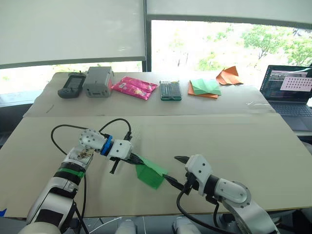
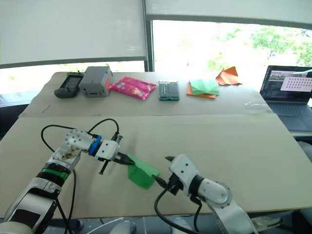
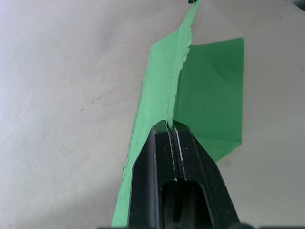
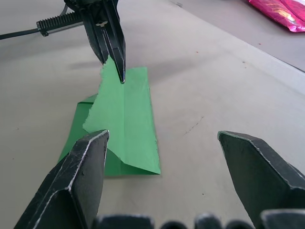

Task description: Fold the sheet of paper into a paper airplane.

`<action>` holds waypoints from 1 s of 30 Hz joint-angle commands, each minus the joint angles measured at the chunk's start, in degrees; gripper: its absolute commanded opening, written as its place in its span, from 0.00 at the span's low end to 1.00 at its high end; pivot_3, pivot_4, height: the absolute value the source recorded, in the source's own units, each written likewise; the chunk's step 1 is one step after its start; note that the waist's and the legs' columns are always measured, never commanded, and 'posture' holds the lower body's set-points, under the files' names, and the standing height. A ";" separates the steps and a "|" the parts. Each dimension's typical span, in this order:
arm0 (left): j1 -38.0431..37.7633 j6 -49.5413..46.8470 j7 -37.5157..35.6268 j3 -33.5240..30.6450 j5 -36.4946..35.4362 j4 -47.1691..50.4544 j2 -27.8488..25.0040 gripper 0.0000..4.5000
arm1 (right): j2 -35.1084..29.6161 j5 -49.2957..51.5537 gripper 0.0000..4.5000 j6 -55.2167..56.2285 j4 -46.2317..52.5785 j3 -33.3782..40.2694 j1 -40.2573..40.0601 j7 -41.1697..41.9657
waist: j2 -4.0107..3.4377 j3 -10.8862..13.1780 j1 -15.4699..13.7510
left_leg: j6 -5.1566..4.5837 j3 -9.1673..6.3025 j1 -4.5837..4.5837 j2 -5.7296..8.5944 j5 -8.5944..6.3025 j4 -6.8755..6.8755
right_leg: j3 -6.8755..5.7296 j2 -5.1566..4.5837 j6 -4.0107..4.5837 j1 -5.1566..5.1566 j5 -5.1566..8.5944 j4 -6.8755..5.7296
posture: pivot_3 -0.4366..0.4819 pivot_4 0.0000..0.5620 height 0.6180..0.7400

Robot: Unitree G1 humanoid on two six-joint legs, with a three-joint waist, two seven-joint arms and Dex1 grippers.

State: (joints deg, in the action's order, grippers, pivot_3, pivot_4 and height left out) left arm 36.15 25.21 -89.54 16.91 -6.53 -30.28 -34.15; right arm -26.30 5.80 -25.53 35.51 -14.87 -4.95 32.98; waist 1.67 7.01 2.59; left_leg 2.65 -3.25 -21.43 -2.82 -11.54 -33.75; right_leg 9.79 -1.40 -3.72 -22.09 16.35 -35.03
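Observation:
The sheet of paper [image 1: 150,173] is bright green and folded lengthwise into a narrow creased shape, lying on the table near the front edge. One flap [image 3: 167,81] stands up along the centre crease while the rest [image 4: 126,124] lies flat. My left gripper [image 1: 138,160] is shut on the raised crease at the paper's left end; in the left wrist view its fingers [image 3: 157,148] pinch the fold. My right gripper [image 1: 176,170] is open just off the paper's right end, its two fingers [image 4: 81,162] spread wide and touching nothing.
Along the back of the table lie a grey handheld device [image 1: 71,85], a grey box [image 1: 97,82], a pink packet [image 1: 134,87], a green case [image 1: 170,90], a green-and-orange paper stack [image 1: 204,87] and an orange pointed paper shape [image 1: 229,76]. A laptop [image 1: 290,90] stands at the right.

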 commanded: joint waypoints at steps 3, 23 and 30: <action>0.91 -0.60 3.29 -1.06 1.93 1.88 -1.18 0.01 | -0.11 0.20 0.90 0.22 0.94 0.31 1.94 -0.11 | 0.00 0.00 0.04 | 0.00 0.00 -0.02 0.00 0.00 -0.03 | 0.00 0.00 -0.01 0.01 -0.01 0.00 | 0.48 0.27 1.00; -14.76 -15.64 23.16 -4.26 7.36 19.36 -5.07 0.01 | -2.17 3.96 0.90 1.19 -2.12 3.49 7.21 5.13 | -0.15 -0.02 -0.29 | -0.01 0.01 0.03 -0.01 0.00 -0.04 | 0.00 -0.01 -0.04 0.06 -0.02 -0.02 | 0.48 0.27 1.00; -17.52 -19.97 20.70 -6.26 2.39 24.13 -6.53 0.58 | -2.48 4.16 0.90 1.31 -2.50 3.75 7.34 6.11 | -0.18 -0.04 0.11 | -0.01 0.02 0.04 -0.01 0.00 -0.01 | 0.00 0.00 -0.04 0.03 -0.03 -0.07 | 0.48 0.27 1.00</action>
State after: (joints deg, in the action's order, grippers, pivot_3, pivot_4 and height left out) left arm 18.95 6.42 -68.23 12.31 -2.31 -8.59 -39.74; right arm -28.59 9.09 -25.43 32.00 -11.98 1.56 38.75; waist 1.49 6.97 2.70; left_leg 2.64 -3.23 -21.39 -2.83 -11.54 -33.75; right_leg 9.79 -1.40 -3.75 -22.07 16.31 -35.10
